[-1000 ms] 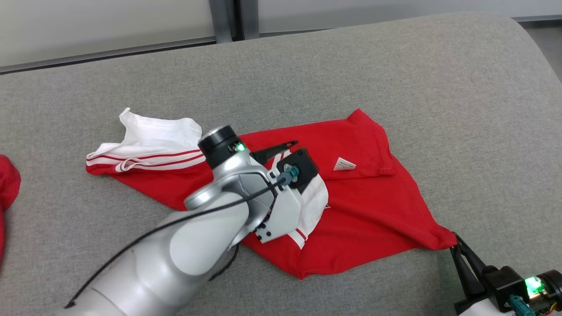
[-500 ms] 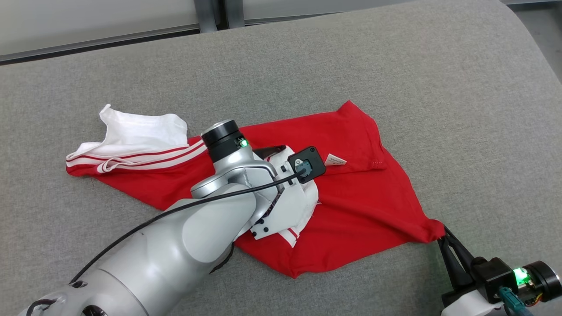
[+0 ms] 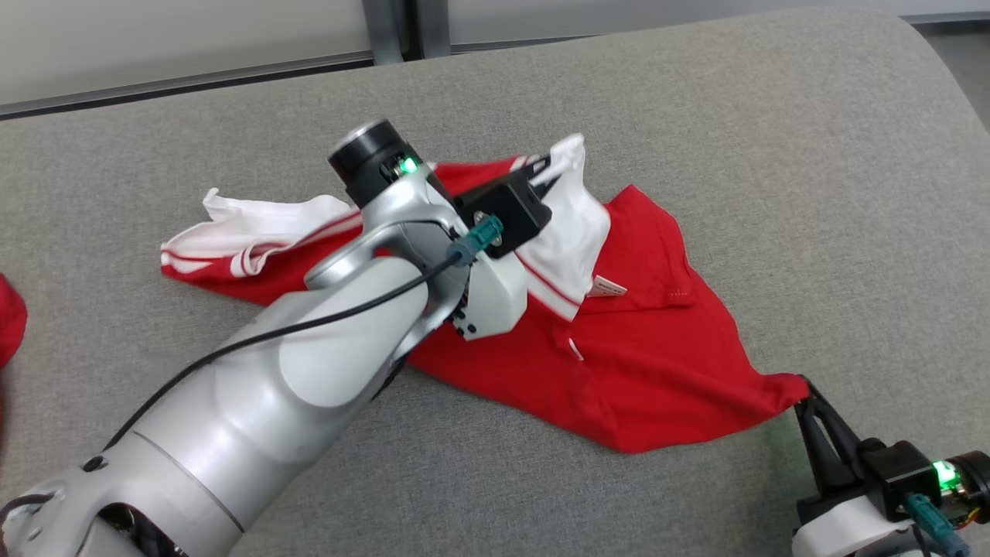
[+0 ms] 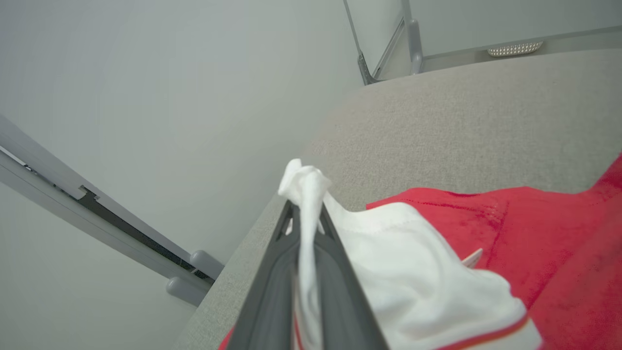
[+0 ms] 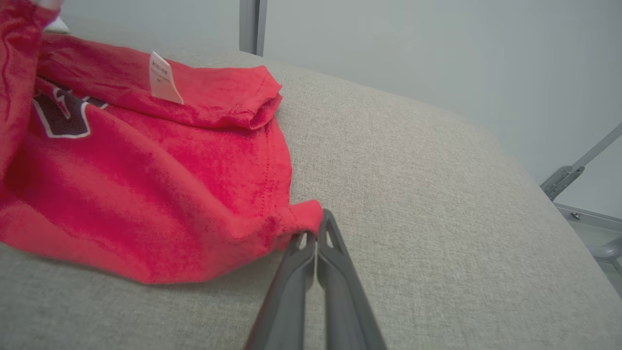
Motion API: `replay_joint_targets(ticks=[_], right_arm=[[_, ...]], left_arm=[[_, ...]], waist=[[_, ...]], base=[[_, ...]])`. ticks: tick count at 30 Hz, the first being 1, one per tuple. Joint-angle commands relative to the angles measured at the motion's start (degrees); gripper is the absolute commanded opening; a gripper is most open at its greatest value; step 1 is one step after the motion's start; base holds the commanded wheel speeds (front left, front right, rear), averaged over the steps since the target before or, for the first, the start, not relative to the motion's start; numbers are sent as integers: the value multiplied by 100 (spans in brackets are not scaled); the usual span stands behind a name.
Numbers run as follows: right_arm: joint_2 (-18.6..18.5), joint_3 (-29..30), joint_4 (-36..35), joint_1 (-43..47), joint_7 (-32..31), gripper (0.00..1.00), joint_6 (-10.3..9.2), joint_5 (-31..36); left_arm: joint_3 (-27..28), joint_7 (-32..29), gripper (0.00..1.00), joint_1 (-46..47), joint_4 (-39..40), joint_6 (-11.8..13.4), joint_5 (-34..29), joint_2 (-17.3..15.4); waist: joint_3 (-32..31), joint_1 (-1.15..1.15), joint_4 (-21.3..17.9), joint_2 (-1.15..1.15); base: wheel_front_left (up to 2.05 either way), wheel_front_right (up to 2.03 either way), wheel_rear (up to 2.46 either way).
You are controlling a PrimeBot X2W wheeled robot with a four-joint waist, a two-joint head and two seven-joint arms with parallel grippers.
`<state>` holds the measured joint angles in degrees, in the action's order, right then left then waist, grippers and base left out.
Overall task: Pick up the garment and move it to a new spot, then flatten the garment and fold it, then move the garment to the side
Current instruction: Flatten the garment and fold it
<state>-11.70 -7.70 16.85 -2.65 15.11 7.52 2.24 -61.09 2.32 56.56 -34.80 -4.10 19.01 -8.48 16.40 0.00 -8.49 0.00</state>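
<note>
Red shirt lies crumpled on the grey cushion, its white sleeve just lifted farther back by the clamped left gripper while the right gripper pinches a corner, so flattening looks underway.

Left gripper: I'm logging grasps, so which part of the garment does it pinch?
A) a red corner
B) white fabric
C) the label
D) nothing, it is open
B: in the left wrist view the left gripper is shut on a bunch of white fabric of the garment.
</note>
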Motion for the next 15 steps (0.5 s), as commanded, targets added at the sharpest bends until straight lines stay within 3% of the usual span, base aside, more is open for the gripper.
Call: replay_joint_targets(ticks=[1, 3, 8, 14, 15], right_arm=[[-47, 73, -47, -84, 7, 0, -6, 4], [-91, 165, -79, -85, 7, 0, -6, 30], [-204, 425, -190, 70, 6, 0, -5, 70], [-176, 555, -263, 181, 6, 0, -6, 103], [-176, 577, -266, 209, 6, 0, -5, 105]], left_arm=[[125, 263, 0, 136, 58, 99, 18, -65], [354, 704, 0, 166, 186, 179, 132, -123], [539, 1136, 0, -576, 829, -78, 581, -690], [548, 1270, 0, -2176, 1817, 323, 743, -1396], [515, 1267, 8, -2434, 1949, 323, 818, -1514]], waist=[[-59, 0, 74, 0], [-110, 0, 164, 0], [-157, 0, 450, 0], [23, 0, 641, 0], [46, 0, 675, 0]], base=[[0, 0, 0], [0, 0, 0], [0, 0, 0], [0, 0, 0], [0, 0, 0]])
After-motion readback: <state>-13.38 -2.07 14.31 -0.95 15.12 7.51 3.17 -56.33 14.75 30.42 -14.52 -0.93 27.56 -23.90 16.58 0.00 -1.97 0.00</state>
